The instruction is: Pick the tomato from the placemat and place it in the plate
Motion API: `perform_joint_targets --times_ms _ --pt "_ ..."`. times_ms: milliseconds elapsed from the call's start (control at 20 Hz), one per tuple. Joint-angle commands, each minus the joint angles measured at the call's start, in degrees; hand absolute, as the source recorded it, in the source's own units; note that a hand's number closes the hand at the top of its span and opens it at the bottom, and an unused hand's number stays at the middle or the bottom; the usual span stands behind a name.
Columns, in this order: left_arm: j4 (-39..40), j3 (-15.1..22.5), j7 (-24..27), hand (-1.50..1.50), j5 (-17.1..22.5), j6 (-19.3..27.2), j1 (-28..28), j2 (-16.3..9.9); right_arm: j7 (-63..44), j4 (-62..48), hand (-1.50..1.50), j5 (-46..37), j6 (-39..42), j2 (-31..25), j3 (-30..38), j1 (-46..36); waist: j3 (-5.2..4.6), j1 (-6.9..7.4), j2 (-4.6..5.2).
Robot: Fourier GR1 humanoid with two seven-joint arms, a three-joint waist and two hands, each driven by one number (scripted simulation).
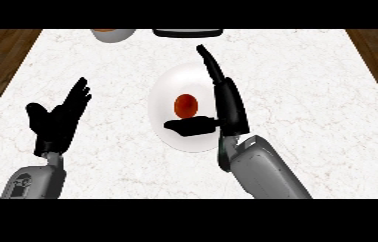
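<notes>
A red tomato [186, 104] lies in the middle of a white plate [171, 88] on the marble counter. My right hand [227, 103] stands over the plate's right side, open, with its fingers straight and pointing away and its thumb [190, 125] stretched left just below the tomato. The tomato sits free of the hand, with no gap showing between it and the thumb. My left hand [60, 117] rests open at the left of the view, fingers up, well away from the plate. No placemat shows in this view.
A grey bowl [112, 34] with something orange inside sits at the counter's far edge, left of centre. A dark flat object [188, 32] lies at the far edge beside it. Brown wood [15, 46] borders the counter on both sides.
</notes>
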State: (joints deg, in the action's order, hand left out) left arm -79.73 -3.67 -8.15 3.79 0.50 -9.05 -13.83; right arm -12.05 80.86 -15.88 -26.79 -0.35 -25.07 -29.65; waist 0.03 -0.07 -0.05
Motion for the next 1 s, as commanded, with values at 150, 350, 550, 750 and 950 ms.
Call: perform_joint_targets --times_ms 150,350,550,750,950 --pt "-2.3 1.5 -0.9 0.00 -2.2 2.0 1.3 2.4 4.5 3.0 -1.50 11.6 11.8 -2.9 7.6 4.4 -0.02 0.12 0.02" --pt "2.5 -1.8 1.7 0.00 -0.7 -0.7 -0.5 1.1 11.4 5.1 -1.50 7.6 11.3 -2.1 5.3 12.1 -0.04 -0.03 0.03" --pt "-0.1 -1.4 -0.4 0.00 -1.4 -1.5 -0.3 1.3 11.7 5.1 -1.50 10.2 16.8 -5.9 12.7 10.5 -0.03 0.06 0.03" --pt "-1.7 -2.9 -3.8 0.00 -0.1 -3.1 -1.7 0.0 19.0 -5.1 -1.50 9.1 16.8 -3.3 15.7 7.6 -0.02 0.29 0.08" --pt "-3.9 -1.1 -2.3 0.00 -2.9 -0.8 1.0 2.7 13.8 1.0 -1.50 9.6 20.2 -6.9 19.2 8.7 -0.03 0.19 0.02"
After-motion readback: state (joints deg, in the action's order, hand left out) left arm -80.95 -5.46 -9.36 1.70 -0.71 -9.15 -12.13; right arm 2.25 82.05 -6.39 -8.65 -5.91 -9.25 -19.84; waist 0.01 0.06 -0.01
